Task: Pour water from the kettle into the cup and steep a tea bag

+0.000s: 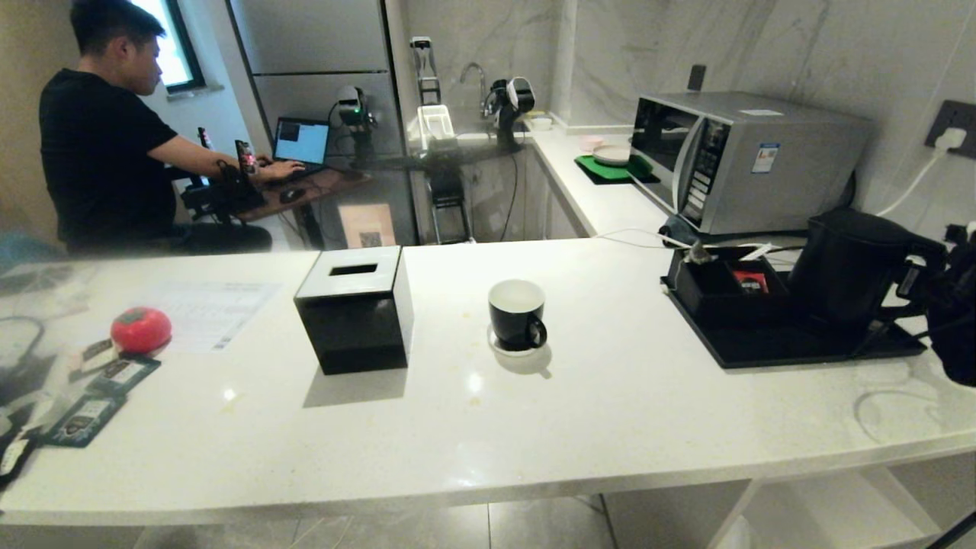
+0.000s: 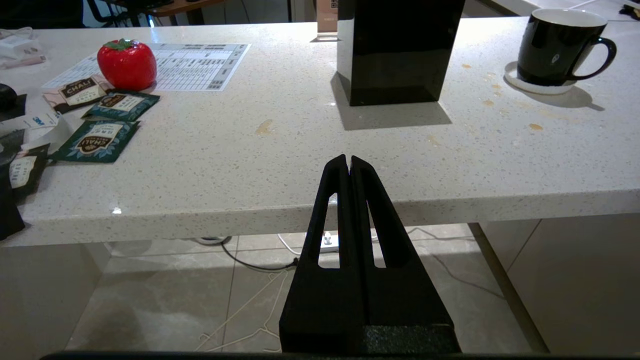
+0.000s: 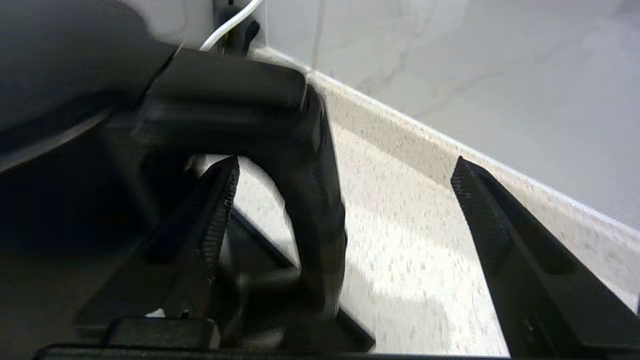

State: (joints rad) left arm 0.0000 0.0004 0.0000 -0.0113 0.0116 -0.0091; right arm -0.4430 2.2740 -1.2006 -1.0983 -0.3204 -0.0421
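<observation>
The right pincer [image 3: 345, 200] is gaping wide around the tall matte black kettle's [image 1: 846, 263] loop handle (seemingly not gripping), at three o'clock of the small black mug [image 1: 517, 313]; the left pincer [image 2: 349, 165] is sitting closed in front of the tabletop's near edge.

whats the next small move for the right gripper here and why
Probably close on the handle. The right gripper stands open with the kettle handle between its fingers, one finger inside the loop, and the kettle sits on its tray.
</observation>
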